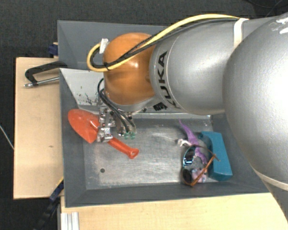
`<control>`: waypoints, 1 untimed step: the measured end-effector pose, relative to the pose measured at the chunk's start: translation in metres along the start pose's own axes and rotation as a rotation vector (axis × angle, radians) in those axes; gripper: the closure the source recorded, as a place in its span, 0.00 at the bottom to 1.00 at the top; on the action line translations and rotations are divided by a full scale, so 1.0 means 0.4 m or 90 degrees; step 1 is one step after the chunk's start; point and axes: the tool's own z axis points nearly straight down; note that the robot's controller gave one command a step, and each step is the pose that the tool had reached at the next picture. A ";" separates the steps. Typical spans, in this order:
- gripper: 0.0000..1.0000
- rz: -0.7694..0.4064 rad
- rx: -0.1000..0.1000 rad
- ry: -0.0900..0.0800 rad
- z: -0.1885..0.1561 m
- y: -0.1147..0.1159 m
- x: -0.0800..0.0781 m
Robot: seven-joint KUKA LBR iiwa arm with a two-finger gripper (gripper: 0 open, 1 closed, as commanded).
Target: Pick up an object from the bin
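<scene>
The jaws are seen parted, lowered just over the handle of an orange plastic scoop [82, 124] lying at the bin's [149, 166] left. Nothing is judged gripped or lifted yet.

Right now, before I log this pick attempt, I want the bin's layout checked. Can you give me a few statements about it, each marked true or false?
1. The hand is over the orange scoop in the left part of the bin. True.
2. The blue block lies against the bin's left wall. False: it lies at the right side, near the front corner.
3. A purple thing lies just left of the blue block. True.
4. The orange scoop rests on top of the blue block. False: the two lie apart, at opposite sides of the bin.
</scene>
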 end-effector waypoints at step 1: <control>1.00 -0.003 0.000 0.003 -0.150 -0.010 0.019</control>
